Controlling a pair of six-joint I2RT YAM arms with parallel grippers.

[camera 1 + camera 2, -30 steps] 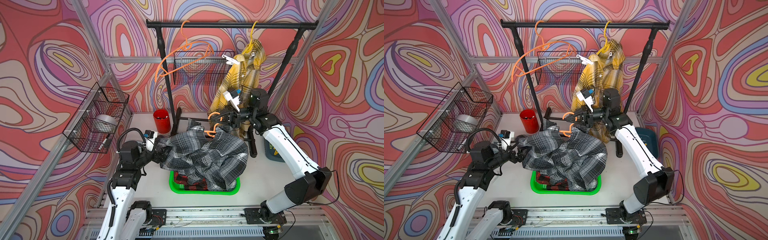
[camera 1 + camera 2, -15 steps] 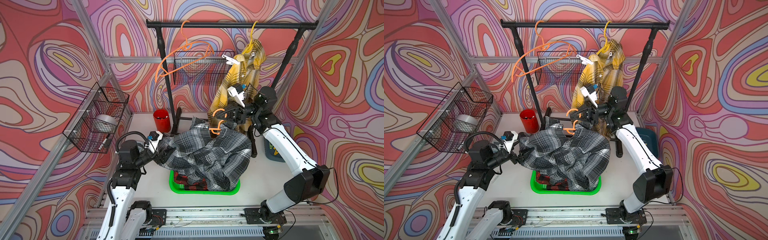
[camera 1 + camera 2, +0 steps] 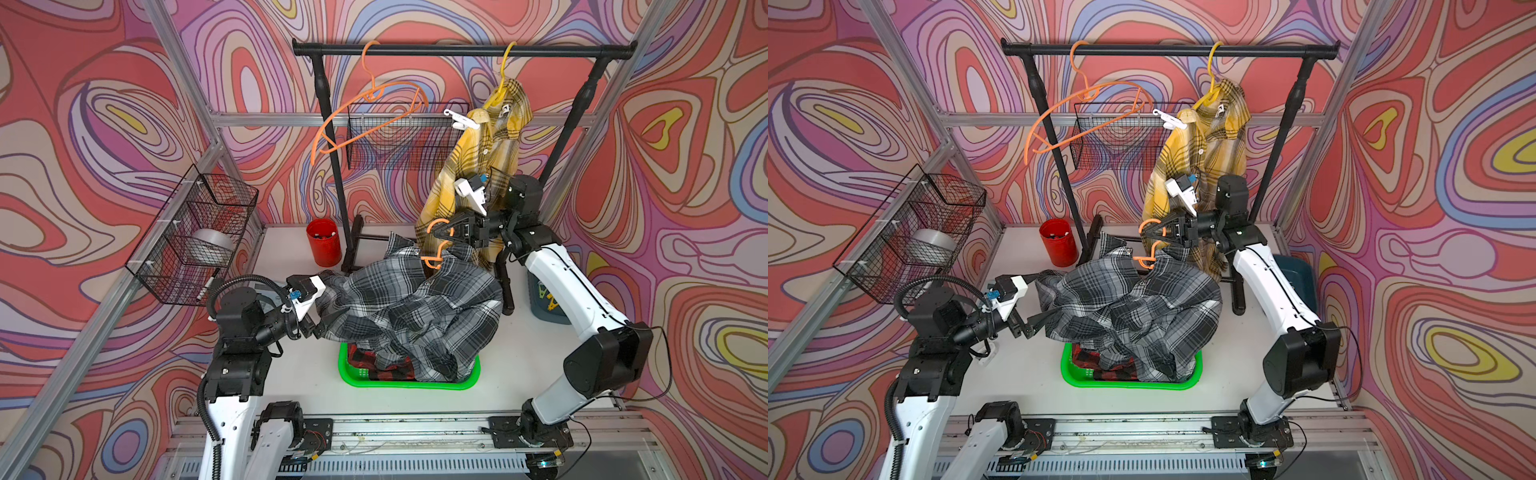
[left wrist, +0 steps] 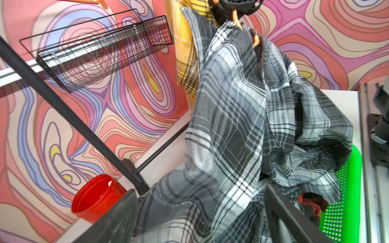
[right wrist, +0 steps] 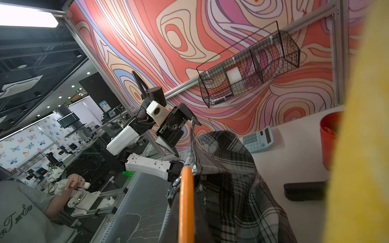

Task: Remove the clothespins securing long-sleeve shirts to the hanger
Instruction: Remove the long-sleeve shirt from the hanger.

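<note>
My right gripper (image 3: 446, 230) is shut on the hook of an orange hanger (image 3: 436, 245) that carries the grey plaid shirt (image 3: 415, 303), which droops over the green basket (image 3: 407, 384). At the shirt's left edge my left gripper (image 3: 320, 328) stands open, its fingers wide apart with loose cloth (image 4: 242, 126) lying between them. A red-and-black shirt (image 3: 374, 361) lies in the basket. On the rail a yellow plaid shirt (image 3: 478, 166) hangs from a yellow hanger (image 3: 503, 79), with a white clothespin (image 3: 459, 119) on its shoulder. I see no clothespin on the grey shirt.
An empty orange hanger (image 3: 365, 108) hangs on the black rail. A red cup (image 3: 324, 243) stands by the rack's left post. Wire baskets sit on the left wall (image 3: 195, 237) and back wall (image 3: 399, 137). A dark bin (image 3: 544, 299) with clips is at the right.
My right gripper has moved the hanger and the grey shirt slightly to the right. The left gripper has stayed wide at the shirt's left edge.
</note>
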